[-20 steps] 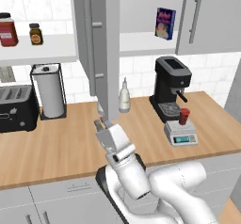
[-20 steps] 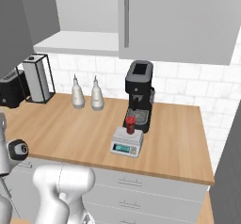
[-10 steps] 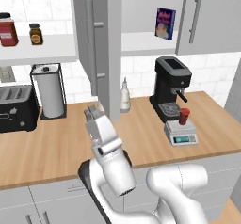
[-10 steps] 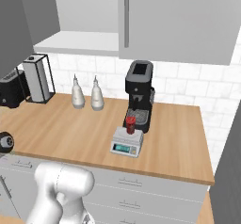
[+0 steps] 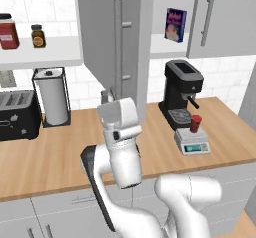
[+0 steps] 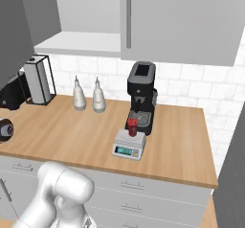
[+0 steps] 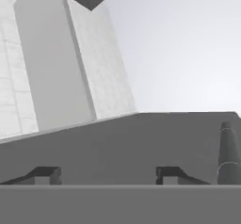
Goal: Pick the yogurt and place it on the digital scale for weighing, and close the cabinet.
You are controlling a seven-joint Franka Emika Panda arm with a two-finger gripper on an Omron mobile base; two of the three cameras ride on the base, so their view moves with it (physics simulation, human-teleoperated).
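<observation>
The yogurt [image 5: 195, 123], a small red cup, stands on the digital scale [image 5: 192, 143] in front of the coffee machine; the right base view has the yogurt [image 6: 132, 126] on the same scale [image 6: 128, 148]. The cabinet [image 5: 100, 32] has its grey door swung open over the counter, bar handle [image 5: 117, 42] facing me. My gripper [image 5: 106, 96] is raised just below that door's lower edge. In the hand view the gripper [image 7: 107, 176] faces the dark door [image 7: 122, 143], fingertips [image 7: 44, 175] apart with nothing between them, the handle [image 7: 229, 155] at the right.
A black coffee machine [image 5: 182, 89] stands behind the scale. A blue-purple box [image 5: 175, 25] sits on the cabinet shelf. A red jar [image 5: 7, 32] and a small jar [image 5: 37, 36] are on the left shelf, above a paper towel holder [image 5: 50, 99] and toaster [image 5: 17, 114]. Two bottles [image 6: 79, 95] stand by the wall.
The arm has lifted the hand from low over the counter up to the open door's lower edge. The yogurt stays on the scale.
</observation>
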